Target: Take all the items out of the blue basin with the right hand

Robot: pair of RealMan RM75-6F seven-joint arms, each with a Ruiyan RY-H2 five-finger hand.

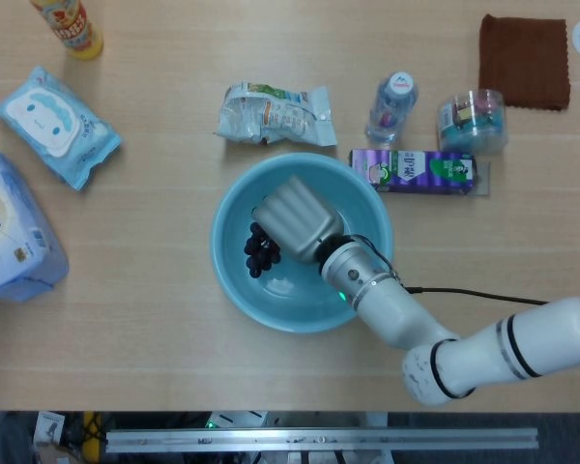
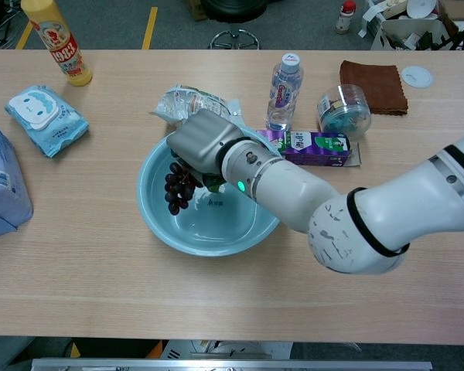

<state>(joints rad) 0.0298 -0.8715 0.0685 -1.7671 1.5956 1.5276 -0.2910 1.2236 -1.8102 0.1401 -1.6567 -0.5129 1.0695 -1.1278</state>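
Observation:
The blue basin (image 1: 227,280) (image 2: 216,226) sits mid-table. My right hand (image 1: 298,220) (image 2: 203,143) hovers over its left half and holds a bunch of dark grapes (image 1: 259,249) (image 2: 176,184). In the chest view the bunch hangs from the fingers, clear of the basin floor and below the rim. A dark green bit (image 2: 213,184) shows under the palm; it is a leaf on the bunch. The basin floor that shows is bare. My left hand is in neither view.
Behind the basin lie a snack bag (image 1: 275,114), a water bottle (image 1: 392,104), a purple carton (image 1: 413,170) and a clear jar (image 1: 472,121). A brown cloth (image 1: 524,60) is far right. Wipes (image 1: 58,126), a yellow bottle (image 1: 70,24) and a large pack (image 1: 10,227) are on the left.

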